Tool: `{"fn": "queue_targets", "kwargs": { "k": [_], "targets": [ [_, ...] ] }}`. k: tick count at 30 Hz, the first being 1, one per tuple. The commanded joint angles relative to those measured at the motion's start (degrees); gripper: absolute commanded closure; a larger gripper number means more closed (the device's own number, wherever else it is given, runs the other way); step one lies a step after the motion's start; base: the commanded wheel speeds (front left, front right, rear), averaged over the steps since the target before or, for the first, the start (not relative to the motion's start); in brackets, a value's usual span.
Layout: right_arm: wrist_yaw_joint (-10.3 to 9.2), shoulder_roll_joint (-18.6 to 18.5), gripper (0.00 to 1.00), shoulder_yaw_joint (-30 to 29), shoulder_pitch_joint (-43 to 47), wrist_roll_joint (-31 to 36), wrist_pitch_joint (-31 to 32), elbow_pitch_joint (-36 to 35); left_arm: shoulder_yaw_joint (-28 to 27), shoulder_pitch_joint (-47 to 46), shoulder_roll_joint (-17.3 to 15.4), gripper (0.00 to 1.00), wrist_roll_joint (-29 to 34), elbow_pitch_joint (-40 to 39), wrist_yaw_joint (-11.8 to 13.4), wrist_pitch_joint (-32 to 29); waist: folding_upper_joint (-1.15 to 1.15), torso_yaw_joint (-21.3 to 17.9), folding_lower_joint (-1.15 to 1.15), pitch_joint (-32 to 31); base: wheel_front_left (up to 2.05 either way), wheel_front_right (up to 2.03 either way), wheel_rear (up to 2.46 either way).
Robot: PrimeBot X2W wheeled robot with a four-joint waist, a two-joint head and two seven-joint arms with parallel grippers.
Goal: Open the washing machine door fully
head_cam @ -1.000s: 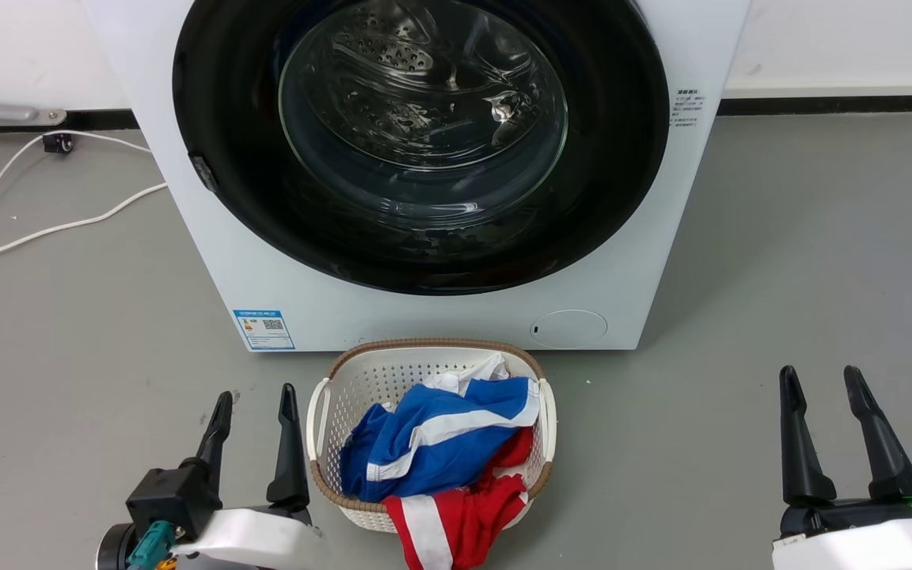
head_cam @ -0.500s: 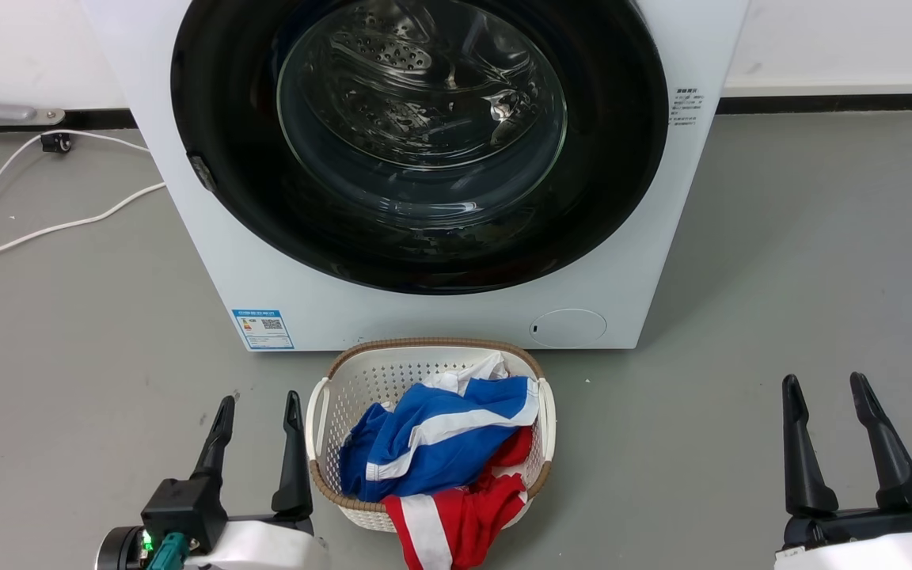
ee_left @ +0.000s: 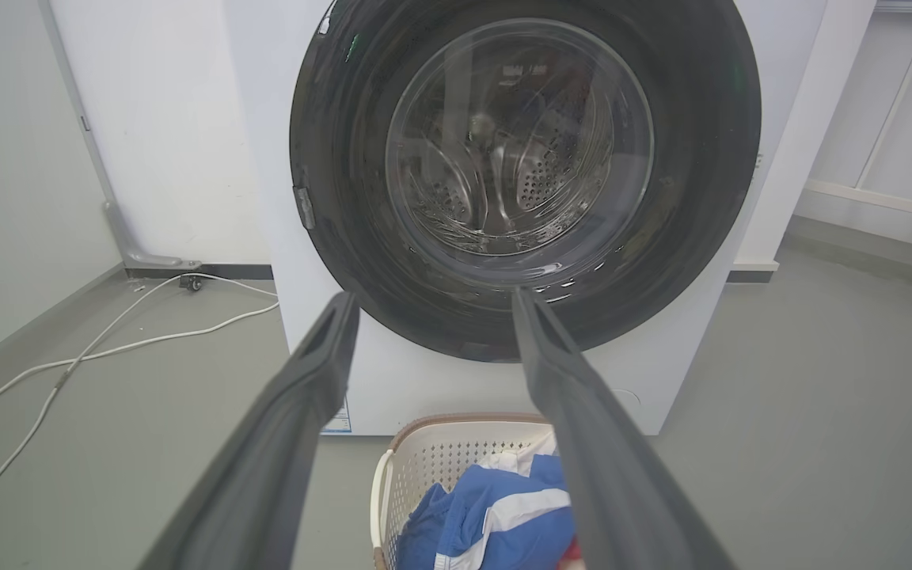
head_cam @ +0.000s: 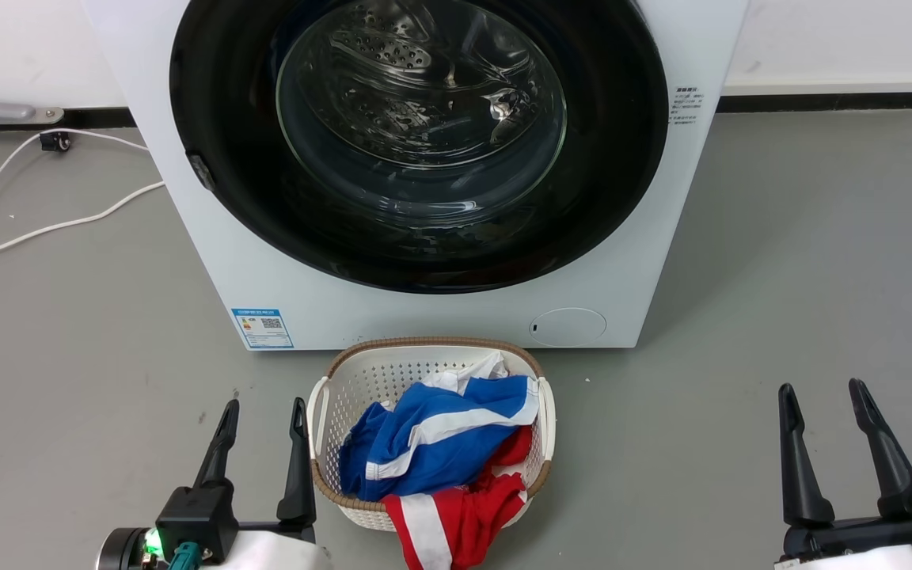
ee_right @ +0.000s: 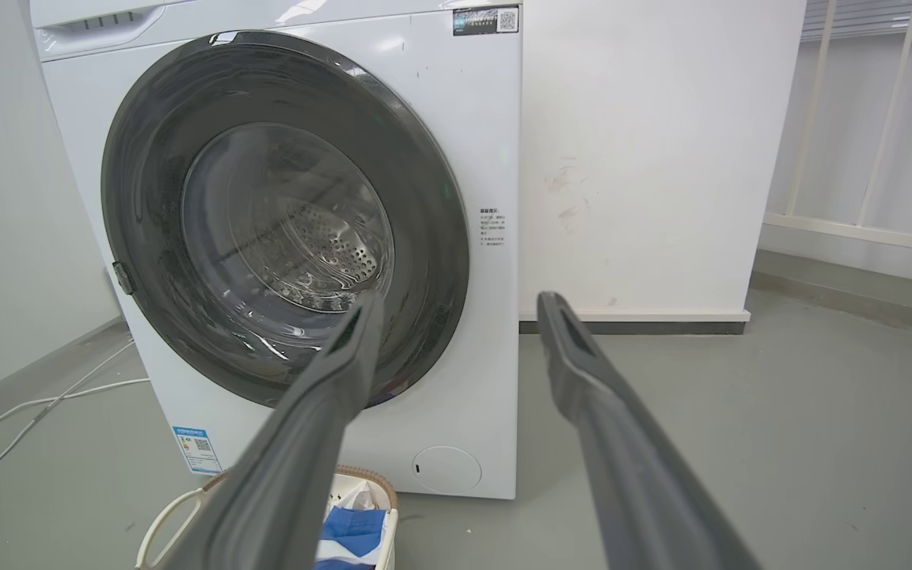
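Head view: grey floor (head_cam: pixel 780 237) — white wall (head_cam: pixel 820 39) behind washing machine (head_cam: pixel 393 317), cable (head_cam: pixel 52 228) left.

- Head view: looks steeply down at the washing machine (head_cam: pixel 424 317) front and the laundry basket (head_cam: pixel 361 380).
- Wrist views: low, facing the same front; the right one views it obliquely.

left gripper (head_cam: pixel 264 405) and right gripper (head_cam: pixel 819 386): two long tapering black fingers (head_cam: pixel 796 467) each, black base, white shell (head_cam: pixel 266 552) behind. green light (head_cam: pixel 153 543) and teal plug (head_cam: pixel 184 559) at the left wrist.
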State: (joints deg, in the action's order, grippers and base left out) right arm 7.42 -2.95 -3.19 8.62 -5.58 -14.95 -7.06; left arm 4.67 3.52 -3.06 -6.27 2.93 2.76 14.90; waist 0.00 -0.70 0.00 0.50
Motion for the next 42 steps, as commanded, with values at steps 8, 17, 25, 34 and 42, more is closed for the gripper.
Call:
{"fn": "queue_targets", "kwargs": {
  "k": [8,17,25,34,42],
  "targets": [
    [0.12,0.13,0.00,-0.19,0.48,-0.61,-0.28,0.42,-0.62,0.62,0.14,0.00,0.01,0.56,-0.02,0.32,0.00,-0.05,0.00,0.01,0.00,0.00,0.00],
    [0.12,0.13,0.00,0.13,0.56,-0.70,-0.28,0.96,-0.51,0.44,0.17,0.00,-0.70,1.04,0.58,0.32,0.00,-0.20,0.00,0.07,0.00,0.00,0.00],
    [0.12,0.13,1.00,0.72,0.35,-0.43,-0.28,1.01,-0.43,0.35,0.17,0.00,-0.70,1.40,0.82,0.32,0.00,-0.14,0.00,0.02,0.00,0.00,0.00],
    [0.12,0.13,1.00,1.74,-0.67,-19.67,-0.27,1.49,-0.51,0.75,0.17,0.00,-0.88,1.35,0.86,0.32,0.00,-0.23,0.00,-0.33,0.00,0.00,0.00],
    [0.13,0.04,1.00,2.97,-1.35,-49.15,-0.26,2.37,-0.42,0.74,0.17,0.00,-0.91,1.47,0.88,0.32,0.00,-0.27,0.00,-0.54,0.00,0.00,0.00]
  ]
}}
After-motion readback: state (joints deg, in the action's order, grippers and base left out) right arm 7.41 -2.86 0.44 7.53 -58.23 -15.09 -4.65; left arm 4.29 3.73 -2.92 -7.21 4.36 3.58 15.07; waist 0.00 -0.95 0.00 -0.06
